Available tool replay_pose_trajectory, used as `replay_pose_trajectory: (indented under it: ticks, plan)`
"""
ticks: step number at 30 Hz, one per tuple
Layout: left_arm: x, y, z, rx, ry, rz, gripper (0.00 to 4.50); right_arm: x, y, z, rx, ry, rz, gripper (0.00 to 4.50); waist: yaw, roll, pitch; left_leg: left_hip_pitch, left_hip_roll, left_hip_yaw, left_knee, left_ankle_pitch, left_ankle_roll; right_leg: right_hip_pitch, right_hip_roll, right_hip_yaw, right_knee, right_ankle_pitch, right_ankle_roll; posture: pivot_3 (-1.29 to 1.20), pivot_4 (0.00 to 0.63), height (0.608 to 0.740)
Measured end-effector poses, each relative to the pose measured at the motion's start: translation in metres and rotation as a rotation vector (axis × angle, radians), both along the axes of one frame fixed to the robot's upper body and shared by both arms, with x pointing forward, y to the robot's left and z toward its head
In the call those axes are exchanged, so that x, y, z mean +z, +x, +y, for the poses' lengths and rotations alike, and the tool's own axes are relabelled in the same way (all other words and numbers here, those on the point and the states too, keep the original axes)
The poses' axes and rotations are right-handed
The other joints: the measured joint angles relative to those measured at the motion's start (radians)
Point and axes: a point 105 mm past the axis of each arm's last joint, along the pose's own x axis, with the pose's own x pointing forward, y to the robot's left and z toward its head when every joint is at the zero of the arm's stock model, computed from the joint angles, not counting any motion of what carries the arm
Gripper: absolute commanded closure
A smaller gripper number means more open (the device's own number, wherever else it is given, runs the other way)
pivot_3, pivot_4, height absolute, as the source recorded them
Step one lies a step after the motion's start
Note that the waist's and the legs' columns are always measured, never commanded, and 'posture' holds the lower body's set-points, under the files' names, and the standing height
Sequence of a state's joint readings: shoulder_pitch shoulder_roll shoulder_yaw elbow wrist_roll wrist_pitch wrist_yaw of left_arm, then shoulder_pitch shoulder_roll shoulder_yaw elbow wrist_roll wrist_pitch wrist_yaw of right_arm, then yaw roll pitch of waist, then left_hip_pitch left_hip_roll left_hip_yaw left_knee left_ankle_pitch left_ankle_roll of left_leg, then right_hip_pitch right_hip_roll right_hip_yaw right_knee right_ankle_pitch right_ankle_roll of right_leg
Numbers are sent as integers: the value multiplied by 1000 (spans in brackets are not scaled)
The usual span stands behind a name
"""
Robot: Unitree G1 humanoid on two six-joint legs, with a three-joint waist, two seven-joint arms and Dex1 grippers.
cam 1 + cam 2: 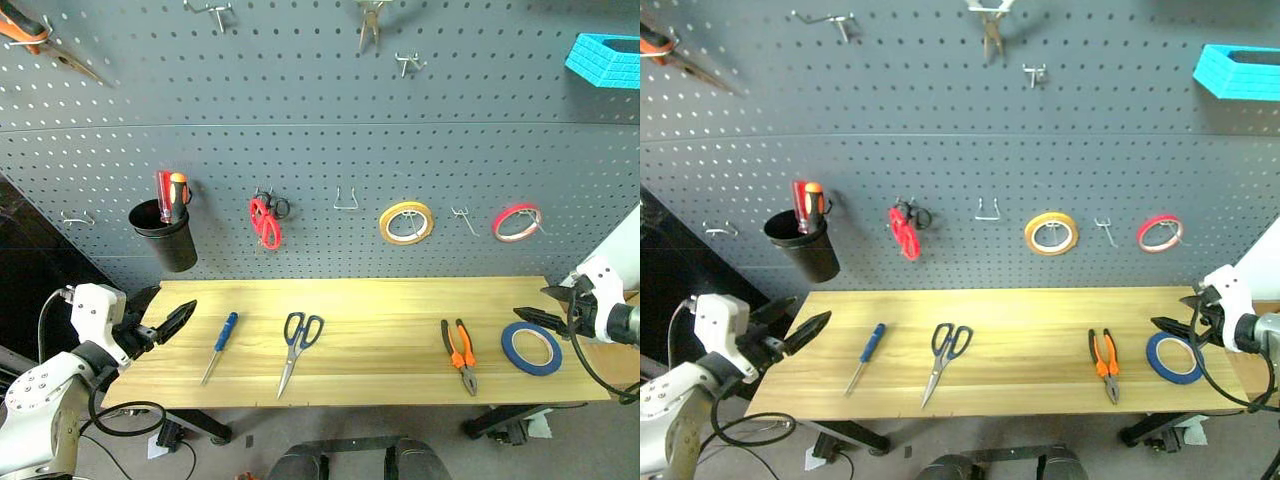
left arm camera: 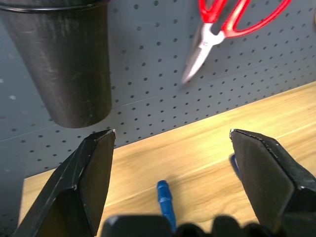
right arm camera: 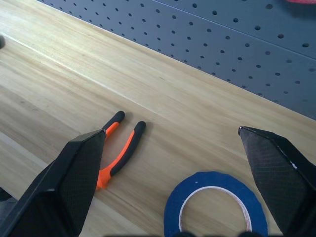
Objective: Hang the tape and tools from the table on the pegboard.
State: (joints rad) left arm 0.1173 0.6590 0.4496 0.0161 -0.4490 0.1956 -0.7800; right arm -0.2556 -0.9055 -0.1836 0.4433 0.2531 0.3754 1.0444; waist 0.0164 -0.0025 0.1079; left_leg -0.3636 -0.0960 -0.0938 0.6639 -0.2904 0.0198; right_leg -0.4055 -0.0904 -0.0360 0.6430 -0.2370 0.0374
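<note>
Your right gripper [image 1: 545, 305] hangs wide over the blue tape [image 1: 531, 348] at the worktop's [image 1: 380, 300] right end, ready to straddle it. Your left gripper [image 1: 165, 322], also wide, faces the screwdriver [image 1: 220, 345]. Scissors [image 1: 298, 345] and pliers [image 1: 459, 353] lie between, below the pegboard's [image 1: 320, 150] hooks.
</note>
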Motion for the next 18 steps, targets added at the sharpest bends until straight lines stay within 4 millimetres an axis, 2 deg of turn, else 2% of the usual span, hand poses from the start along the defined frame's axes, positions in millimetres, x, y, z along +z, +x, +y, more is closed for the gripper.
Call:
replay_pose_trajectory:
  ticks: [11,16,18]
  plan:
    - [2,-2,1,-42,22,41,546,-4,-5,2,11,-7,12,0,-5,-1,10,0,1,0,0,-1,0,0,0,0,0,0,0,-63,128,740]
    - [-1,-6,-3,-70,18,69,546,-6,-9,6,21,-9,28,0,-10,-3,35,0,1,0,0,-1,0,0,0,1,0,0,-1,-66,176,740]
    - [-1,-6,-13,-109,23,76,546,-9,-11,6,9,-11,43,0,-10,-5,50,-1,1,0,0,-1,0,0,0,1,-1,0,-1,-70,196,740]
